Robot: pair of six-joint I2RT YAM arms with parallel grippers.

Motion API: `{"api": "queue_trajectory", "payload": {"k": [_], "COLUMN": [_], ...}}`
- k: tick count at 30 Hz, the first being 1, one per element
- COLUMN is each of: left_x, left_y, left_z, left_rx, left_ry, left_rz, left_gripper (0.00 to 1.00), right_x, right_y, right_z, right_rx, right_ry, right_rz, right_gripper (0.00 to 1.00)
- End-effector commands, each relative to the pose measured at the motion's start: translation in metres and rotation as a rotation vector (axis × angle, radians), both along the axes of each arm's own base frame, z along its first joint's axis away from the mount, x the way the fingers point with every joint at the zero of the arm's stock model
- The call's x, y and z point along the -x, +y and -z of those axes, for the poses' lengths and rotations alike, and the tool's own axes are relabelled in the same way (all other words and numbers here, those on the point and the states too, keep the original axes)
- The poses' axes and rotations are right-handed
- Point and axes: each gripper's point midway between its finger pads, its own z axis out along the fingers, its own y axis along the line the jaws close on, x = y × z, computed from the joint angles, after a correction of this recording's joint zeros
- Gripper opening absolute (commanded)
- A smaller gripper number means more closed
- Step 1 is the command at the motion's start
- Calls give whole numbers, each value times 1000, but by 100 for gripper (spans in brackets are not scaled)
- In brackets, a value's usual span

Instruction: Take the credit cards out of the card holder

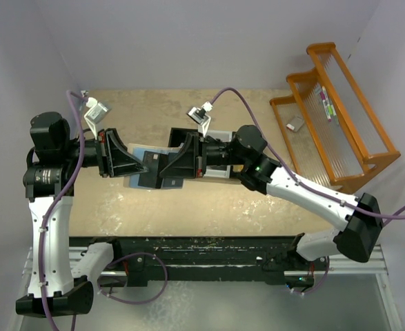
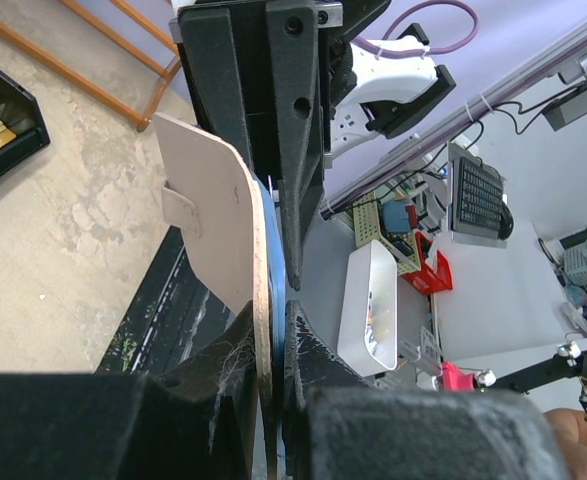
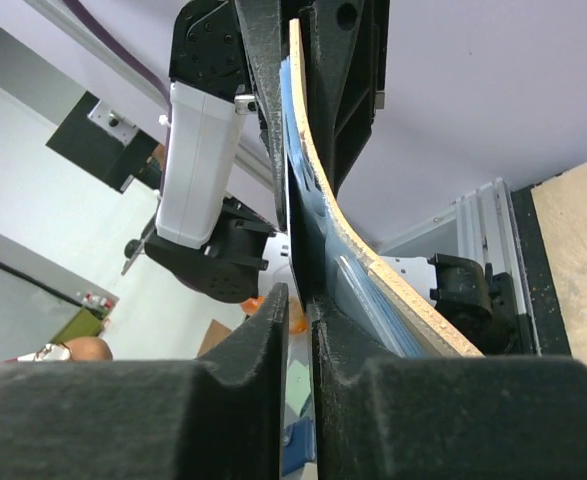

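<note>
The card holder (image 1: 138, 151) is held up off the table between my two grippers, pale blue-grey inside, tan outside. My left gripper (image 1: 145, 169) is shut on its edge. The left wrist view shows the tan face (image 2: 213, 225) edge-on in that gripper (image 2: 273, 340), with a blue sliver beside it. My right gripper (image 1: 161, 169) faces it from the right. In the right wrist view that gripper (image 3: 298, 300) is shut on a thin dark credit card (image 3: 291, 235) standing out of the bent holder (image 3: 393, 285). Dark card edges (image 1: 171, 181) show below the grippers.
A black tray (image 1: 181, 134) lies on the table behind the right gripper; it also shows in the left wrist view (image 2: 3, 115). An orange wire rack (image 1: 340, 117) stands at the back right with a small white item (image 1: 295, 124). A black rail (image 1: 209, 252) runs along the near edge.
</note>
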Motion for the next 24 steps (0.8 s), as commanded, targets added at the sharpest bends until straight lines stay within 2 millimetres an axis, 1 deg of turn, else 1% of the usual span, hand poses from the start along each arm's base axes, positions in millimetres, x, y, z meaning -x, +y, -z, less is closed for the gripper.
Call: {"api": "queue_trajectory", "payload": {"k": [1,4,7,9,11,12,15,16,18,20,22,24], "left_x": [22,22,18,13,4,-3,-19,-23,-33,-41,-48,-53], "left_y": [0,0,0,0,0,1,7,9,14,19,26,31], "left_z": [-15,-15,-15,-15,-13,-11,-3,-1,4,7,10,12], "left_rx": [23,21,14,4,-16,-40,-136,-160,-212,-260,-308,-348], "left_ry": [-66,-74,-88,-99,-113,-132,-187,-180,-201,-240,-280,-305], "left_rz": [95,91,69,39,-12,-53,-145,-163,-212,-261,-317,-354], "left_gripper": [4,4,4,3,3,2,2,1,1,1,0,0], "right_x": [-5,-5,-7,-15,-25,-29,-46,-54,-65,-81,-99,-114], "right_y": [-2,-3,-10,-21,-37,-49,-78,-89,-106,-125,-145,-158], "right_z": [-23,-24,-25,-22,-15,-16,-6,-1,10,23,41,58], "right_rx": [-75,-78,-76,-54,-16,8,107,152,235,329,430,505], "right_ry": [-24,-23,-33,-27,-21,-30,-53,-54,-60,-65,-48,-23], "right_rz": [23,28,45,79,135,177,315,371,455,556,655,725], "right_gripper": [10,0,0,0,0,0,0,0,0,0,0,0]}}
